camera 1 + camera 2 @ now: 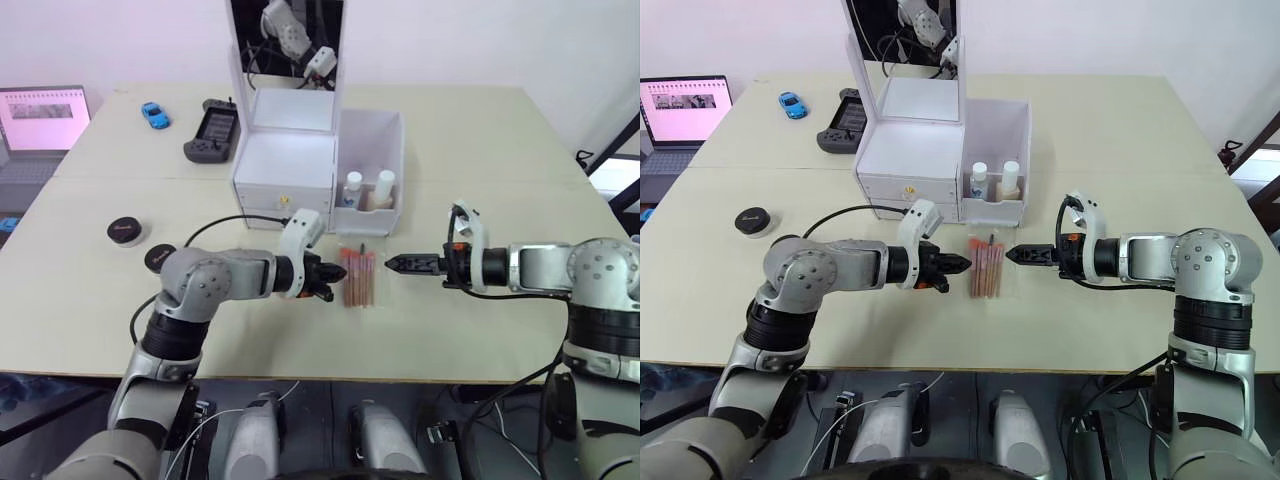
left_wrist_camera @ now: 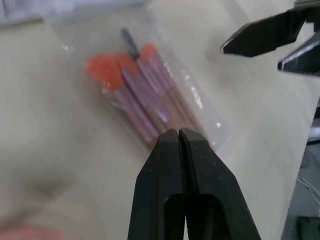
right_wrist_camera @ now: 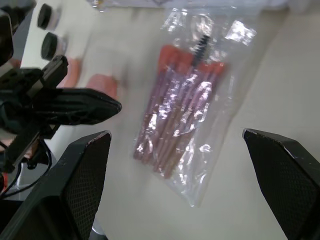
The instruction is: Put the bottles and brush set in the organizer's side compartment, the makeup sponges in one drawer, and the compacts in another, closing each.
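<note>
**Brush set flat on the tabletop, me on both sides of it**

So my left end effector (image 1: 328, 279) sits just beside the left edge of the brush set (image 1: 357, 277), fingers pressed together with nothing between them. My right end effector (image 1: 392, 264) is on the opposite side of the packet, close to it but not touching, and its fingers are spread wide in the right wrist view.

The brush set lies flat on the tabletop (image 1: 480, 150), just in front of the organizer (image 1: 300, 150). Both bottles (image 1: 368, 190) stand upright in the side compartment (image 1: 385, 135), side by side. Both drawers look closed.

The two compacts (image 1: 127, 231) sit off to my left on the tabletop, one partly hidden behind my left arm. Farther back there's a game controller (image 1: 213, 129), a little blue toy car (image 1: 154, 114) and a laptop (image 1: 42, 120) at the far left edge.
</note>
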Robot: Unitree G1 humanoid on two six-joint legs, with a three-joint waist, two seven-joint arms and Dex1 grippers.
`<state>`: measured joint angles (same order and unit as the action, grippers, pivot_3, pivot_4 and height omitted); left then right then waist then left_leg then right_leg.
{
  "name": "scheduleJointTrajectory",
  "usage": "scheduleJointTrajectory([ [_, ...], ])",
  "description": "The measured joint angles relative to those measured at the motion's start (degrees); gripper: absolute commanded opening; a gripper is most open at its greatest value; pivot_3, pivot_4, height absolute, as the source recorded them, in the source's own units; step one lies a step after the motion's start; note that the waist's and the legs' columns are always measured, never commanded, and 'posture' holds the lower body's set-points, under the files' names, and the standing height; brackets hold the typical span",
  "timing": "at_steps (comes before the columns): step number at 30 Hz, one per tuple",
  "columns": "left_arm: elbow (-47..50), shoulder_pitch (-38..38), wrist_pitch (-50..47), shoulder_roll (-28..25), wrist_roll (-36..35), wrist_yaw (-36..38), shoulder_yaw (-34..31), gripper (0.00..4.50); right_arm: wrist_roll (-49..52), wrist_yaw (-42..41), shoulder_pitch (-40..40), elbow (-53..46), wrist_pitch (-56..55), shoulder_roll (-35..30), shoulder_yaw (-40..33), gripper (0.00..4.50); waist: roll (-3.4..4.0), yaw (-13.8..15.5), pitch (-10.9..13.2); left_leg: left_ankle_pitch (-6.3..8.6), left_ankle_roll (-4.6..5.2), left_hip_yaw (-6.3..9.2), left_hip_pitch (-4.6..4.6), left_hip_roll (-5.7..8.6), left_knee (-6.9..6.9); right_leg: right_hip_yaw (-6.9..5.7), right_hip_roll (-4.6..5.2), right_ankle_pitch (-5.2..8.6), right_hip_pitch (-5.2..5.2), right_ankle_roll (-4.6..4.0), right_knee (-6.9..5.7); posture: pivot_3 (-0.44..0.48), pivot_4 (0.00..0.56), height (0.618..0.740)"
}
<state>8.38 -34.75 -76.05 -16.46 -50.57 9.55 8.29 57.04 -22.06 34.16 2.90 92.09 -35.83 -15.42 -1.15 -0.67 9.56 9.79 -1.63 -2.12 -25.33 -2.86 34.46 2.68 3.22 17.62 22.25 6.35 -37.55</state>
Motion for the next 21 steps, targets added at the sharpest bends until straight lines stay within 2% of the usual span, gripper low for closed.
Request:
scheduleJointTrajectory([
  [5,-5.14,0.49,0.40,1.18,3.67,1.55,-0.55,0.09,-1.26,2.65,1.66,5.61,0.01,3.04,0.64,4.50,0.05,-0.10,-0.03,0.00,0.00,0.03,0.00,-0.01,-0.01,0.00,-0.05,0.00,0.03,0.00,-0.01,0.000,0.150,0.739],
  [11,-7.71,-1.08,2.84,1.19,7.57,5.71,2.06,0.09,-4.82,2.15,5.57,9.99,-0.19,7.79,1.76,4.50,0.04,-0.10,-0.35,0.00,0.00,0.04,0.05,-0.01,0.00,-0.02,-0.05,0.00,-0.06,0.00,-0.01,0.000,0.150,0.739],
  [21,-7.01,-0.79,2.82,0.68,11.69,7.79,3.14,0.09,-9.59,-6.07,8.04,20.04,-5.44,11.49,4.20,4.50,-0.06,-0.57,-1.31,0.01,0.00,0.07,0.13,-0.07,-0.08,-0.01,-0.15,0.00,-0.08,-0.02,0.00,0.000,0.150,0.739],
])
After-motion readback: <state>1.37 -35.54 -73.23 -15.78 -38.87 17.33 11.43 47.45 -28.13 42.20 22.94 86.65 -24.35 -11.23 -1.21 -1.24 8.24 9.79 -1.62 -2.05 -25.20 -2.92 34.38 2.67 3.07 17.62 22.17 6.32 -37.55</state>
